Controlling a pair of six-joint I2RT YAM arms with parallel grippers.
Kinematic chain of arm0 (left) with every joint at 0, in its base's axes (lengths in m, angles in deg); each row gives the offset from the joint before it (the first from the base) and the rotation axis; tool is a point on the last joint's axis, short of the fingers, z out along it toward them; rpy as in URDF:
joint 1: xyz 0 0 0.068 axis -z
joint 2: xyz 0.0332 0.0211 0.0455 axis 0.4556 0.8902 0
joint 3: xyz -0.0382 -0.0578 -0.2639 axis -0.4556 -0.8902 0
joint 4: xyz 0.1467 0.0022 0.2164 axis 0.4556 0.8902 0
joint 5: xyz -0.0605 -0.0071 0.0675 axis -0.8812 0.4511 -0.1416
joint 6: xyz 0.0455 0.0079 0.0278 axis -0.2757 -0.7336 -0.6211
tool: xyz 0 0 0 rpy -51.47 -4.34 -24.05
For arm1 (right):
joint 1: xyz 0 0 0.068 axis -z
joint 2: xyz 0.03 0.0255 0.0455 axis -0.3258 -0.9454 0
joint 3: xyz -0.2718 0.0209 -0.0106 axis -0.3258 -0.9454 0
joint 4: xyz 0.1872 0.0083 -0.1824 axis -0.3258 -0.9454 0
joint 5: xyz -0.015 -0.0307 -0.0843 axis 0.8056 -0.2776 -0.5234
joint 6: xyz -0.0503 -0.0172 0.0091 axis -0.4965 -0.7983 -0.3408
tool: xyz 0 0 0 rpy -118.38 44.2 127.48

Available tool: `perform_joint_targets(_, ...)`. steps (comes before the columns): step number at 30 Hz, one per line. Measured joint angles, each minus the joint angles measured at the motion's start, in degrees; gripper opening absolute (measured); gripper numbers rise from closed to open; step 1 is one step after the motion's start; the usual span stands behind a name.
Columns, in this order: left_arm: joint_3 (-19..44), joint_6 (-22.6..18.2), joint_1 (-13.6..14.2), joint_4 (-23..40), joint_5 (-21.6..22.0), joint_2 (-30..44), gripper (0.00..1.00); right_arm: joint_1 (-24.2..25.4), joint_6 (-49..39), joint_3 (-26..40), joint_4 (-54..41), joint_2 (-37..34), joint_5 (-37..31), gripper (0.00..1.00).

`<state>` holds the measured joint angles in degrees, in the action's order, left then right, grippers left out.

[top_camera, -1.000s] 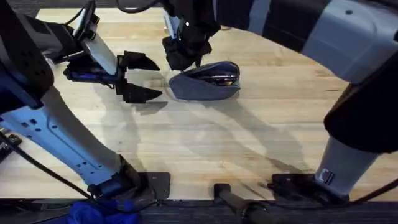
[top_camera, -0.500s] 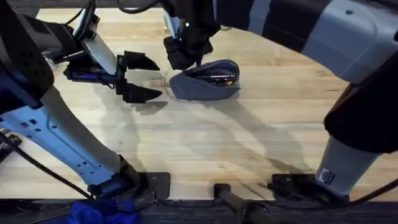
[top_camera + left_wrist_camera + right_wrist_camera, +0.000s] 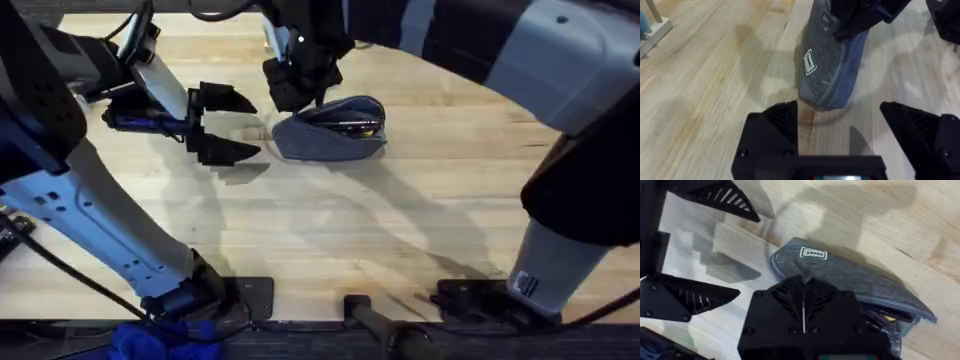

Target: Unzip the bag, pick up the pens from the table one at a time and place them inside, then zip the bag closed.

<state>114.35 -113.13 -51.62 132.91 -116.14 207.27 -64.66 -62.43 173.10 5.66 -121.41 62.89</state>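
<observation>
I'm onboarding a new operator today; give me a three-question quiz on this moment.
1. True or false: the left gripper holds the bag.
2. Which gripper is at the bag's zipper: A left, B right?
3. Fill in: pens show inside the bag's ___ end.

Key: 1 false, it stands open beside the bag. 2 B, the right gripper. 3 open.

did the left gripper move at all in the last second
No. In the overhead view the left gripper sits open at the same spot beside the bag, over the same table planks, as in both earlier pictures.
</observation>
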Motion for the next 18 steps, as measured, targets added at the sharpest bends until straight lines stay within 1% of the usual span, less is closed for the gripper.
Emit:
perform_joint_targets(8, -0.01, 0.0, 0.0, 0.0, -2.11, 0.0, 0.991, 0.0, 0.0, 0.0, 0.0, 0.0, -0.12, 0.03)
perform_joint_targets(12, -0.01, 0.0, 0.0, -0.01, -2.77, 0.0, 0.928, 0.0, 0.0, 0.0, 0.0, 0.0, -0.13, 0.03)
perform_joint_targets(16, 0.0, 0.0, 0.32, 0.0, -2.86, 0.0, 0.905, 0.0, 0.0, 0.0, 0.0, 0.0, -0.13, 0.03)
perform_joint_targets(18, 0.0, 0.0, 1.02, -0.02, -2.93, 0.0, 0.884, 0.0, 0.0, 0.0, 0.0, 0.0, -0.13, 0.03)
